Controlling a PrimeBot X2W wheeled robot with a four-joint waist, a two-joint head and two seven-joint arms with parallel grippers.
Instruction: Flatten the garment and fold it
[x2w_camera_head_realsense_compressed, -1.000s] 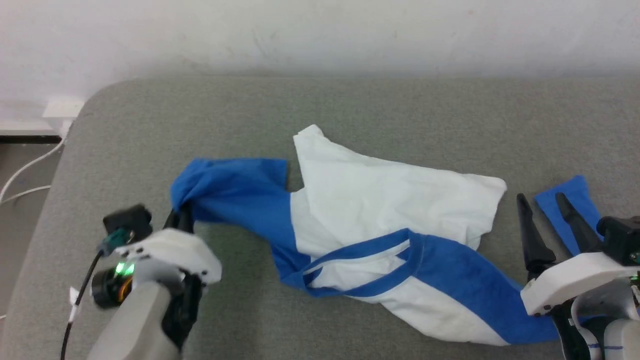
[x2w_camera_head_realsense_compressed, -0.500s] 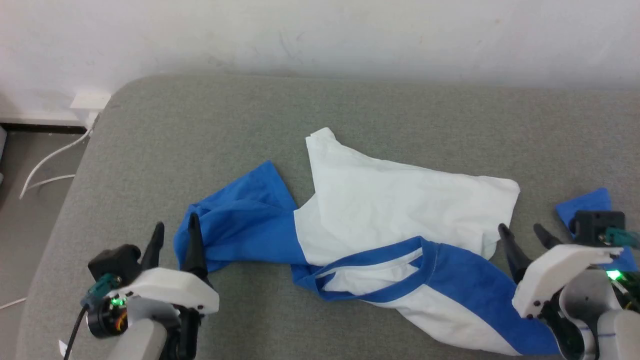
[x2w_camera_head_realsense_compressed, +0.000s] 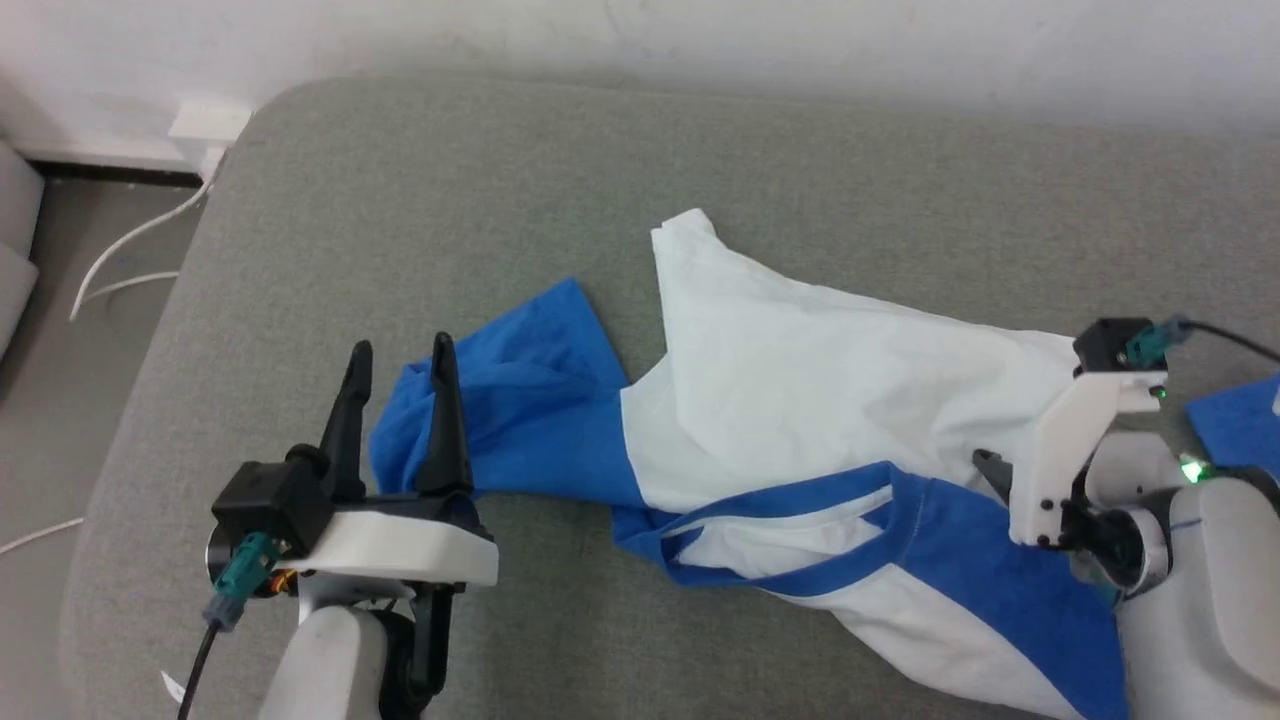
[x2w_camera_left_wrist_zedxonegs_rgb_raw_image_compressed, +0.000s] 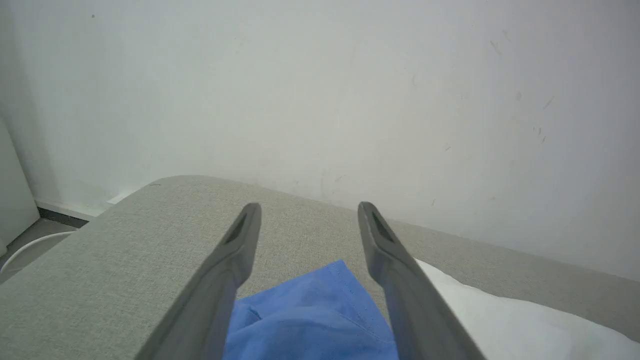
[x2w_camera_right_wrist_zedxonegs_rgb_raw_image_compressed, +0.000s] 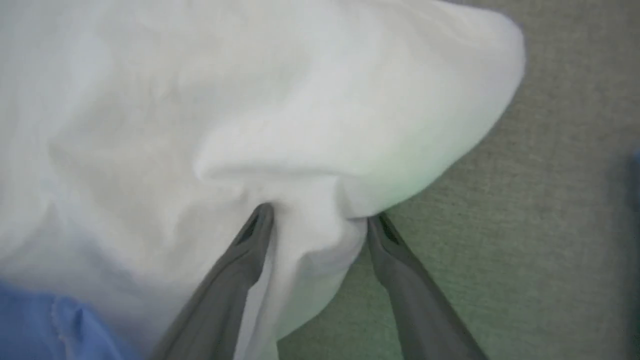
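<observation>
The raglan T-shirt (x2w_camera_head_realsense_compressed: 800, 400) is lying crumpled across the padded grey bench (x2w_camera_head_realsense_compressed: 400, 200), trailing toward its near edge on the right. The head view is showing the left gripper (x2w_camera_head_realsense_compressed: 400, 342) reaching level over the blue sleeve (x2w_camera_head_realsense_compressed: 520, 400), jaws spread and empty; its wrist view is adding the white wall (x2w_camera_left_wrist_zedxonegs_rgb_raw_image_compressed: 350, 75) beyond. The right wrist view is revealing the right gripper (x2w_camera_right_wrist_zedxonegs_rgb_raw_image_compressed: 321, 212) pitched downward, jaws apart, straddling a white fold without pinching it.
</observation>
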